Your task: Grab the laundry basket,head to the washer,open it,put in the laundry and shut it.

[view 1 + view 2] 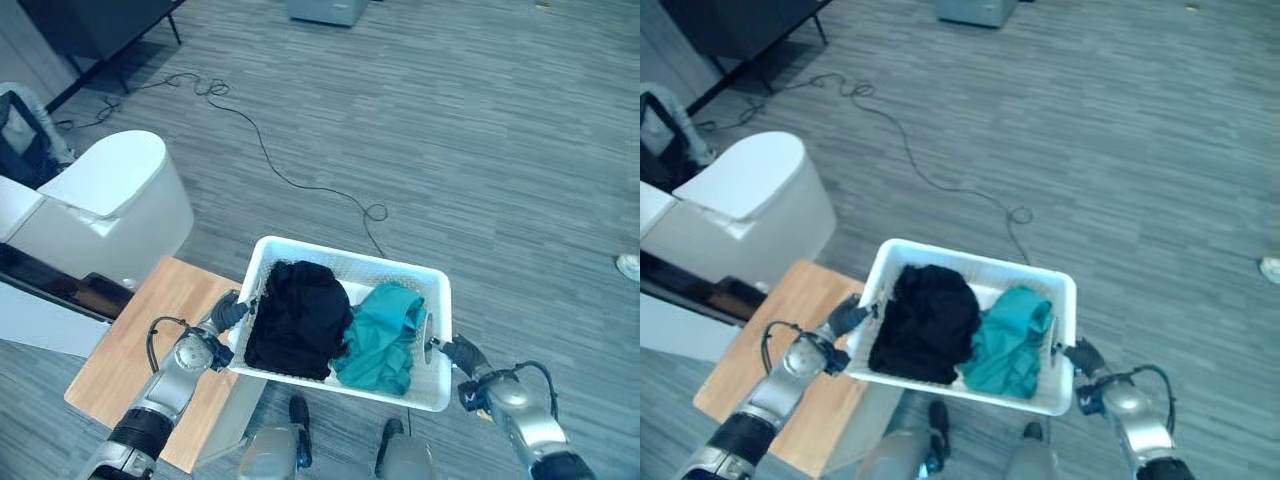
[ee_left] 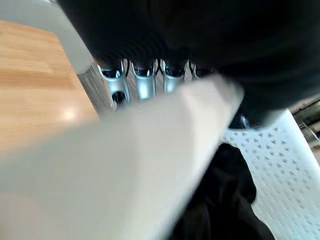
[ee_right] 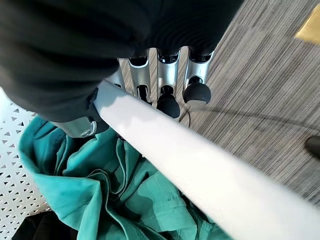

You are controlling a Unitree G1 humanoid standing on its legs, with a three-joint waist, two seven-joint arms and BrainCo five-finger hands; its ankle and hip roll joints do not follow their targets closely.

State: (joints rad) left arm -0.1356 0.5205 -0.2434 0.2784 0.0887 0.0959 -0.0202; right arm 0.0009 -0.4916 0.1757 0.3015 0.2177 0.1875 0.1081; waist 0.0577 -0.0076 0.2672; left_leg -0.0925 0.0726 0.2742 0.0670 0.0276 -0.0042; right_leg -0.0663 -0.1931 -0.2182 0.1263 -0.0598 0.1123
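White laundry basket (image 1: 432,300) is carried level in front of the robot, holding a black garment (image 1: 298,318) and a teal garment (image 1: 385,335). Left hand (image 1: 228,312) clamps the basket's left rim; right hand (image 1: 456,352) clamps the right rim, fingers curled under and thumb over. Judged step: transport to the washer. The grey appliance far ahead is likely the target. The wooden tabletop (image 1: 135,350) edge lies below the basket's left end; the open floor (image 1: 480,130) ahead carries a loose cable (image 1: 300,183).

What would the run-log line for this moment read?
stage: carrying | left hand: shut on laundry basket rim | right hand: shut on opposite rim | load: black garment, teal garment | wooden table at robot's left
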